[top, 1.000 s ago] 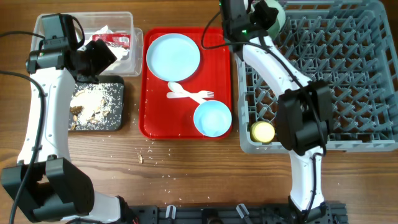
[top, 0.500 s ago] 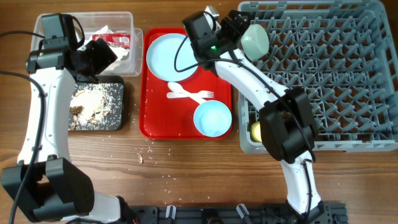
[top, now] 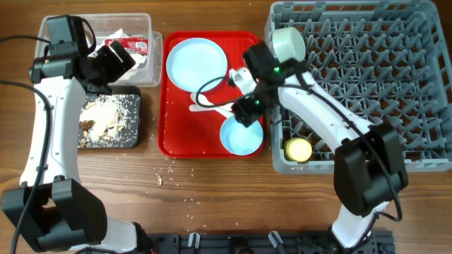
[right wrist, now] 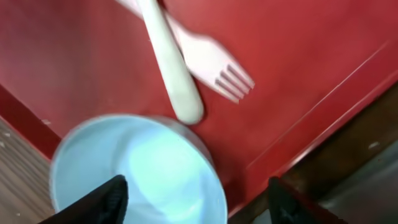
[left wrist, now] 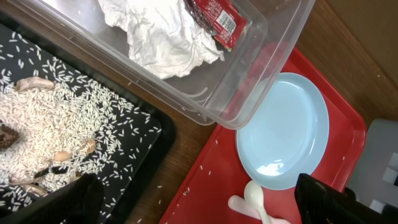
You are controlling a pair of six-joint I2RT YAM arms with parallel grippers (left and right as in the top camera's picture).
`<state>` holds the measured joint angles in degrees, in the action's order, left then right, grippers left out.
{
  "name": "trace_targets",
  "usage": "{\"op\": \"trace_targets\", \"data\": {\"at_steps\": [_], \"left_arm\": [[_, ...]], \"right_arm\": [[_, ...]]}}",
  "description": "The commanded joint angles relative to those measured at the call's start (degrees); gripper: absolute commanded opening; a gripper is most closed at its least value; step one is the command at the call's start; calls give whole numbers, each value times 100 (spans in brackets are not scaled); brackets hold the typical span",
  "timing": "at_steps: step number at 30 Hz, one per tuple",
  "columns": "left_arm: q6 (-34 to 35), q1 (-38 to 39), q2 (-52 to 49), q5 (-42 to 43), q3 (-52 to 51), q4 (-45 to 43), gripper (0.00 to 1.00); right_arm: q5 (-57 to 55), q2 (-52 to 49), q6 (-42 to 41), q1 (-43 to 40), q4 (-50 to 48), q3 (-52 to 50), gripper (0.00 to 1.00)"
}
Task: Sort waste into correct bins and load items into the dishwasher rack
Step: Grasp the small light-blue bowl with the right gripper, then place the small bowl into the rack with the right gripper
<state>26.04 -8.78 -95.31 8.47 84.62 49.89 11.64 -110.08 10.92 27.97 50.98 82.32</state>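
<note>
No legible text, brand, number or sign is found in any view. 1 item bears print: the red sauce packet, lying in the clear tub, carries white marks on its face. In the left wrist view they are blurred; in the overhead view they are too small to read.

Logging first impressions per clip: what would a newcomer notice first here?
The bright red serving tray at centre, holding a light blue plate and bowl, with the right gripper open over the bowl. The big grey dishwasher rack fills the right side; a black tray strewn with food scraps lies left.
</note>
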Motion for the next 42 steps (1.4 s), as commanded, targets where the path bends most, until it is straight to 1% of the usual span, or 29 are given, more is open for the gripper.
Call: {"op": "trace_targets", "data": {"at_steps": [1, 2, 3, 4, 5, 7, 8, 9, 12, 13, 15, 16, 17, 18, 20, 21, 23, 25, 28, 29, 31, 32, 35, 36, 39, 41, 42], "left_arm": [[-7, -7, -11, 48, 72, 4, 100], [-7, -9, -11, 48, 72, 4, 100], [-7, -9, -11, 48, 72, 9, 100], [-7, -9, -11, 48, 72, 7, 100], [-7, -9, -11, 48, 72, 4, 100], [-7, -9, -11, 48, 72, 4, 100], [-7, -9, -11, 48, 72, 4, 100], [-7, -9, -11, 48, 72, 4, 100], [-7, -9, -11, 48, 72, 4, 100], [-7, -9, -11, 48, 72, 7, 100], [-7, -9, -11, 48, 72, 4, 100], [-7, -9, -11, 48, 72, 4, 100], [-7, -9, -11, 48, 72, 4, 100], [-7, -9, -11, 48, 72, 7, 100], [-7, -9, -11, 48, 72, 4, 100], [-7, -9, -11, 48, 72, 4, 100], [-7, -9, -11, 48, 72, 4, 100], [-7, -9, -11, 48, 72, 4, 100], [-9, -9, -11, 48, 72, 4, 100], [-7, -9, -11, 48, 72, 4, 100], [-7, -9, -11, 48, 72, 4, 100], [-7, -9, -11, 48, 72, 7, 100], [-7, -9, -11, 48, 72, 4, 100], [-7, -9, -11, 48, 72, 4, 100], [-7, -9, -11, 48, 72, 4, 100], [-7, -9, -11, 48, 72, 4, 100], [-7, -9, -11, 48, 72, 4, 100]], "right_arm": [[140, -61, -59, 7, -155, -415, 67], [127, -61, -66, 7, -232, -533, 67], [129, -61, -63, 7, -422, -732, 64], [131, -61, -90, 9, -551, -848, 59], [129, -61, -105, 7, -614, -922, 47], [129, -59, -120, 7, -649, -914, 20], [96, -59, -221, 7, -660, -870, 14], [87, -46, -361, 7, -601, -699, 4], [46, 221, -407, 7, -70, 7, 4], [-354, 437, -682, 7, 232, 393, 4], [-1692, 931, -1434, 7, 721, 981, 4], [-2616, 1237, -2144, 7, 942, 1180, 4], [-3281, 1556, -2824, -17, 1113, 1261, 4], [-3633, 1930, -3268, -72, 1213, 1261, 4], [-4105, 2581, -3893, -214, 1362, 1261, 4], [-4782, 2955, -4271, -258, 1523, 1261, 4], [-6057, 3064, -4592, -256, 1921, 1259, 4], [-6559, 2667, -4603, -256, 2118, 1248, 4], [-7084, 1416, -4529, -254, 2273, 1248, 4], [-7611, 848, -4325, -232, 2387, 1248, 4], [-8166, 319, -4301, -144, 2542, 1248, 4], [-8216, 127, -4304, -94, 2529, 1248, 4], [-8225, -109, -4271, -55, 2485, 1248, 4], [-8164, -149, -4142, -52, 2444, 1244, 4], [-8214, -190, -3598, -55, 2085, 1163, 4], [-8706, -212, -3106, -52, 1790, 1086, 4], [-8730, -212, -2809, -42, 1655, 1086, 4]]}}
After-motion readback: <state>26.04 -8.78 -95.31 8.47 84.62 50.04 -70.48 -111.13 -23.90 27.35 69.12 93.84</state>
